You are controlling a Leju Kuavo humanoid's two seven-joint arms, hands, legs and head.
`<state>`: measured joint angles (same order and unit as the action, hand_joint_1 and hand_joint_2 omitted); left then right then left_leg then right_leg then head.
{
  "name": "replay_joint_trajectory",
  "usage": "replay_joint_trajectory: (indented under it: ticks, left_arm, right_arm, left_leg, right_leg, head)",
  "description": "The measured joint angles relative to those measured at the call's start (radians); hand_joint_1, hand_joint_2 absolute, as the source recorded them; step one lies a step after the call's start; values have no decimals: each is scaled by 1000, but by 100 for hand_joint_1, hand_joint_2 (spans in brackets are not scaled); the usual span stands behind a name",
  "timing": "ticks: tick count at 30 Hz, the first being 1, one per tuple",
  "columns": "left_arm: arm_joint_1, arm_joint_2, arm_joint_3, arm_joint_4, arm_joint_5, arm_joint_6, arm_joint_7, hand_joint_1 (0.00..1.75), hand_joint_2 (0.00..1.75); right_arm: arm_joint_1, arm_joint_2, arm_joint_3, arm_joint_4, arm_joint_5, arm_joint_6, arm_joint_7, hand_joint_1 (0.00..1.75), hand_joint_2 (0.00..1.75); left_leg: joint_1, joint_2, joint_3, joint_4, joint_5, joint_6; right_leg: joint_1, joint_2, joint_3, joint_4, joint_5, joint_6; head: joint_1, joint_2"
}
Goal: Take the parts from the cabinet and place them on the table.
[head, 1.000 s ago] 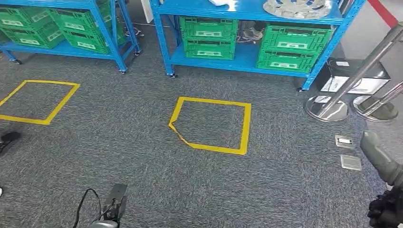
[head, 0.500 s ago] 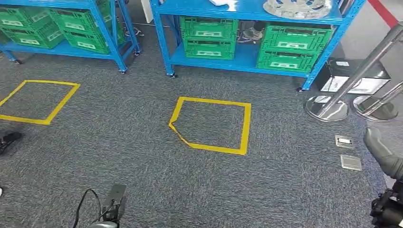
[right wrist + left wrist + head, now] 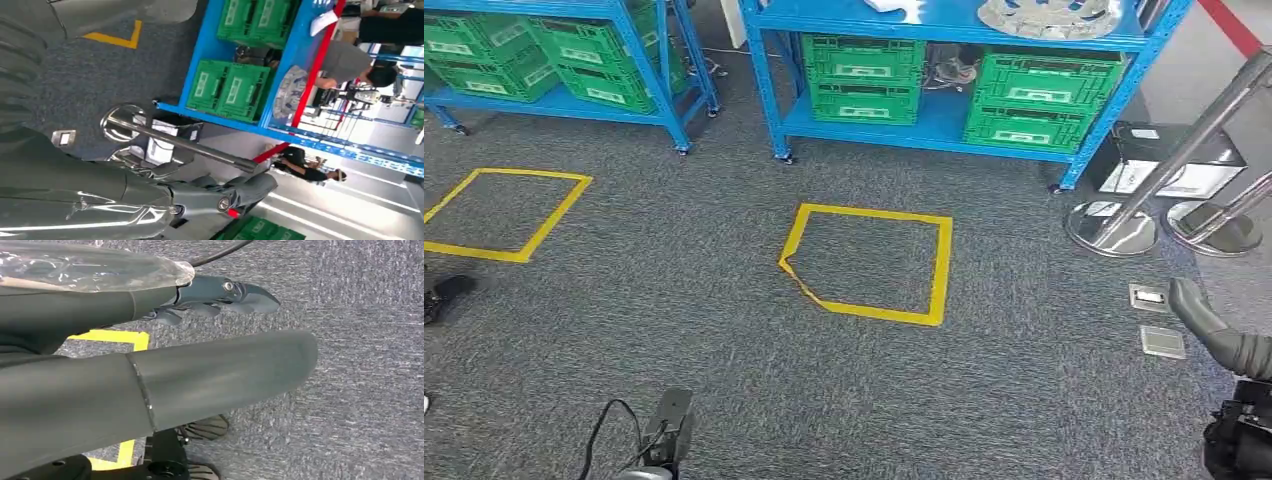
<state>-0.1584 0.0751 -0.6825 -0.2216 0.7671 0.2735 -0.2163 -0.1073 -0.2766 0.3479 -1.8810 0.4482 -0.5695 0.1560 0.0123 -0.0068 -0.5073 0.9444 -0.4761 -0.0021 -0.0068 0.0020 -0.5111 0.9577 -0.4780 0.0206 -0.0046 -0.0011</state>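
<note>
A grey round part (image 3: 1049,15) lies on the upper level of the blue cabinet (image 3: 944,125), with a white part (image 3: 894,5) to its left. The same grey part (image 3: 290,92) shows in the right wrist view. My right hand (image 3: 1229,345) hangs low at the right edge, well short of the cabinet. Its fingers (image 3: 240,192) are spread with nothing between them. My left hand (image 3: 200,370) hangs over the carpet, thumb and fingers (image 3: 225,292) apart, holding nothing.
Green crates (image 3: 1034,100) fill the cabinet's lower shelf. A second blue rack (image 3: 574,60) stands to the left. Yellow tape squares (image 3: 869,260) mark the grey carpet. Steel barrier posts (image 3: 1124,225) and a box (image 3: 1164,165) stand to the right. A person's shoe (image 3: 444,295) is at the left edge.
My right hand has shifted at the right edge, and its thumb now lies flatter and points more to the left. The shoe at the left edge has moved slightly.
</note>
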Motion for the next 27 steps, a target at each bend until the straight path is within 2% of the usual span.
replay_joint_trajectory:
  ticks: [8,13,19,20,24,27]
  left_arm:
    - [0,-2,0,0,-1,-3,0,0,0]
    - [3,-2,0,0,-2,-10,1,0,0]
    - [6,-2,-1,0,-4,-20,0,0,0]
    - [5,-2,-1,0,-4,-20,0,0,0]
    - [6,-2,-1,0,-3,-21,3,0,0]
    - [5,0,-1,0,-3,-21,3,0,0]
  right_arm:
    - [5,0,-7,14,-15,2,-6,0,175]
    - [19,0,-7,17,-103,14,-59,0,175]
    - [35,0,-6,25,-132,17,-77,0,175]
    - [37,0,-6,25,-134,17,-78,0,175]
    - [41,0,-5,29,-137,20,-85,0,175]
    - [44,1,-5,29,-137,22,-86,0,175]
  left_leg:
    - [0,0,0,0,0,0]
    - [0,0,0,0,0,0]
    - [0,0,0,0,0,0]
    - [-2,0,-1,3,0,1]
    - [-2,0,-4,7,-1,2]
    - [-4,0,-7,12,-3,8]
  right_leg:
    - [0,0,0,0,0,0]
    - [0,0,0,0,0,0]
    - [0,0,0,0,0,0]
    - [-4,0,0,-2,1,1]
    - [-4,0,-1,-1,2,4]
    - [-6,0,-1,-1,3,9]
  head:
    - [0,0]
    - [0,0]
    - [0,0]
    - [-1,0]
    - [-1,0]
    - [-1,0]
